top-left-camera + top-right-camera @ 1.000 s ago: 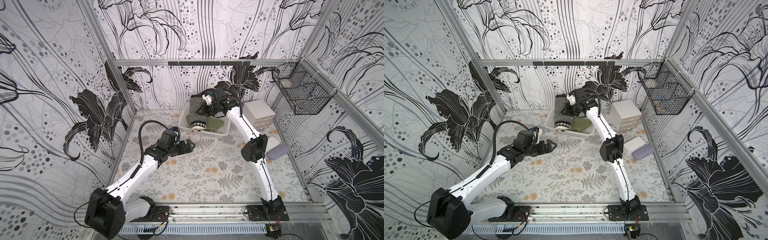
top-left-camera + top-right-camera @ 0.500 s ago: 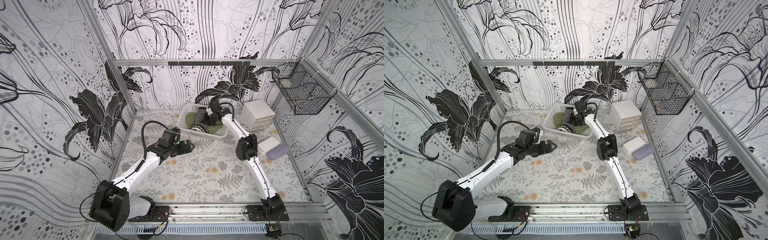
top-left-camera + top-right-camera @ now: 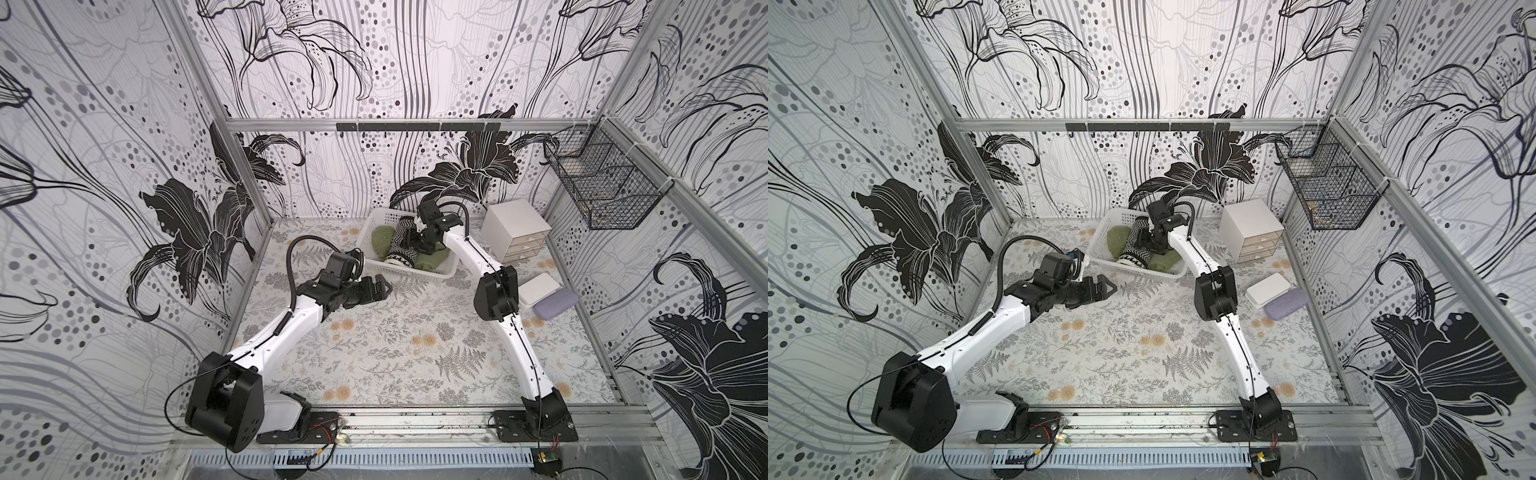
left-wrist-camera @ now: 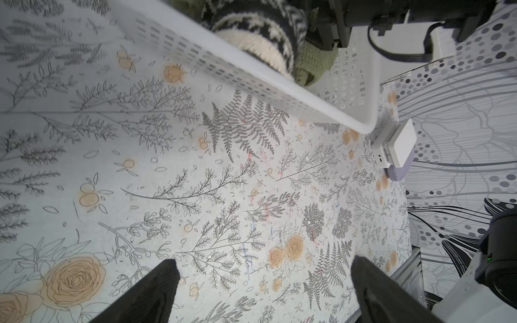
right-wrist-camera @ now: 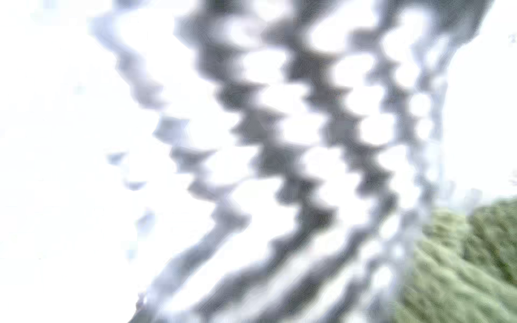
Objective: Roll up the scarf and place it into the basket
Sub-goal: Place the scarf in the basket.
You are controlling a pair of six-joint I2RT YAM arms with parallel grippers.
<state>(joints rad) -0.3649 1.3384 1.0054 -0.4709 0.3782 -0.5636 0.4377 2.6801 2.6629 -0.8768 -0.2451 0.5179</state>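
Floral tabletop: rolled scarf [image 3: 400, 249] sits in basket [image 3: 419, 275], far centre, on green cloth [image 3: 379, 244]. Right gripper [image 3: 417, 243] is at the roll, can't tell if released. Left gripper [image 3: 381, 289] is spread, empty. Likely left: finish letting go, retract.

Open mat [image 3: 395, 332] — basket [image 3: 415, 271] at back

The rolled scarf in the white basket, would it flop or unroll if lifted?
Probably soft and squashy: the scarf looks like thick knit. It might unroll, as nothing visibly ties it. Rolling away seems unlikely inside the basket walls.
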